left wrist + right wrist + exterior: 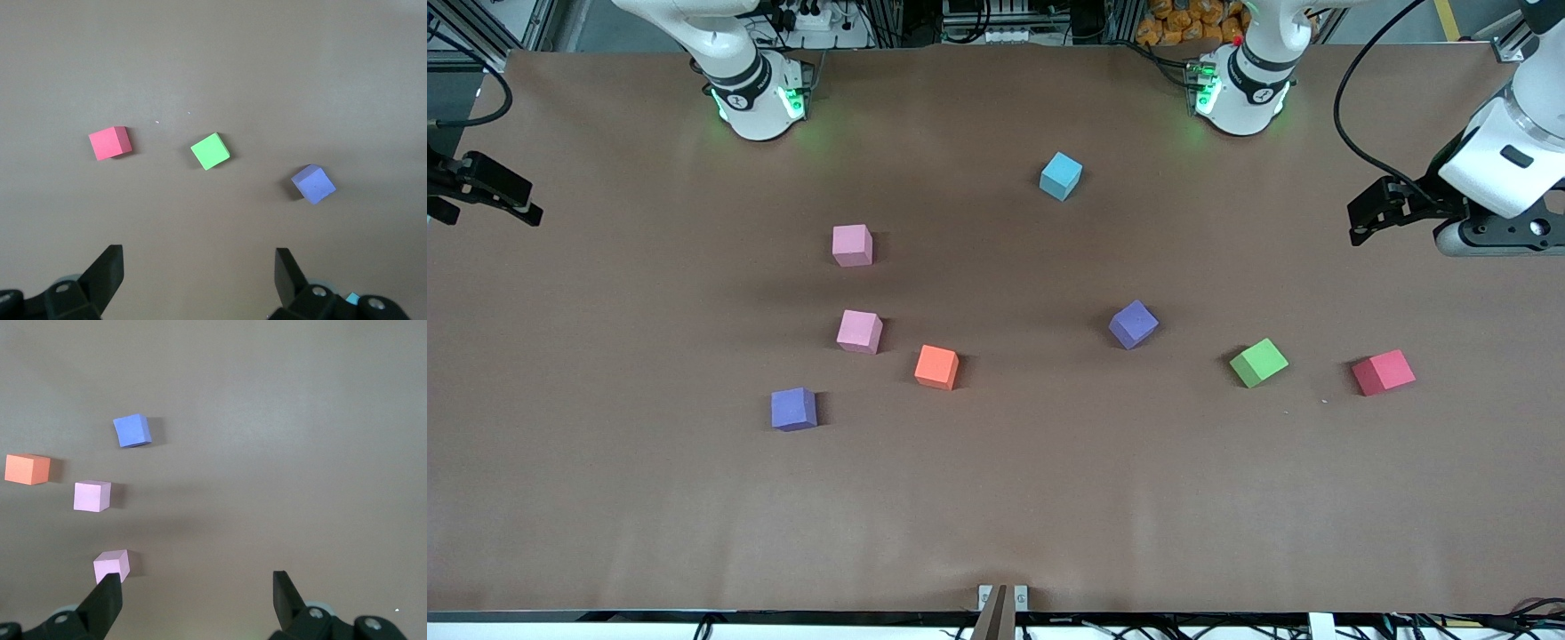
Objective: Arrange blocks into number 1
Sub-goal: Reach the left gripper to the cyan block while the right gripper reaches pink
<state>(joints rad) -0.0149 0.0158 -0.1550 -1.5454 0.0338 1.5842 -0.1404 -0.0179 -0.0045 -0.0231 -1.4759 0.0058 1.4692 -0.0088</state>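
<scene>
Blocks lie scattered on the brown table (996, 498): a light blue block (1060, 175), two pink blocks (852, 245) (860, 332), an orange block (936, 367), two purple blocks (793, 409) (1133, 324) and a green block (1258, 363). My left gripper (1371, 213) (199, 257) hangs open and empty, high over the left arm's end of the table; its wrist view shows the green block (210, 151) and a purple block (313, 184). My right gripper (494, 194) (197, 580) hangs open and empty over the right arm's end, above bare table.
A red cube (1383, 372) (111, 143) lies beside the green block, toward the left arm's end. Both arm bases (758, 93) (1240, 84) stand at the table edge farthest from the front camera. A small clamp (1003, 597) sits at the nearest edge.
</scene>
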